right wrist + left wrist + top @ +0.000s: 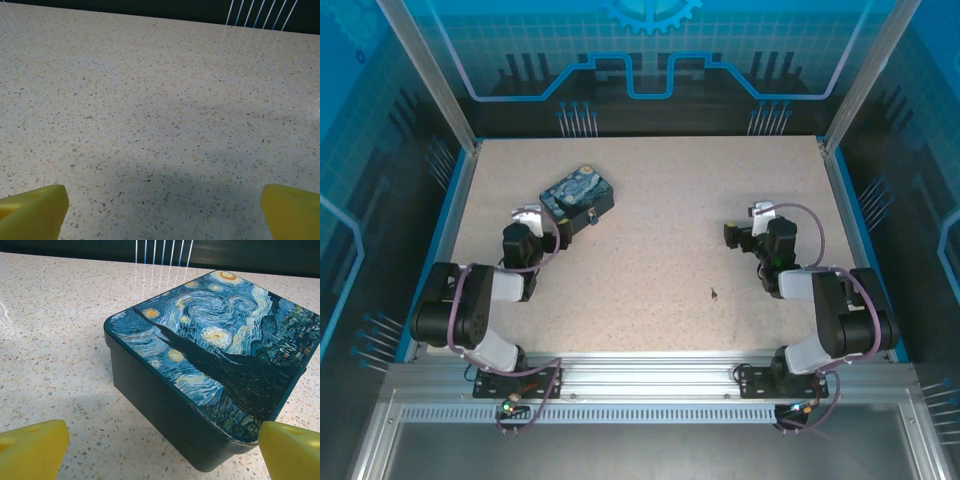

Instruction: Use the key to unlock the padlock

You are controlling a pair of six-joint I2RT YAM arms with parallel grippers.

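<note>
The key (714, 294) is a tiny dark sliver lying on the speckled table, right of centre and nearer the right arm. A small dark lump with a pale glint (592, 216) sits against the near right side of the starry-night tin (578, 194); it looks like the padlock, too small to make out. My left gripper (527, 214) stands open just left of the tin. In the left wrist view the tin (210, 350) lies ahead between the yellow fingertips (32, 447). My right gripper (760, 212) is open over bare table, up and to the right of the key, with nothing between its fingertips (30, 210).
Blue raised edging (448, 215) borders the table, with dark panels behind it. The aluminium rail (640, 375) carrying both arm bases runs along the near side. The tin's lid is shut.
</note>
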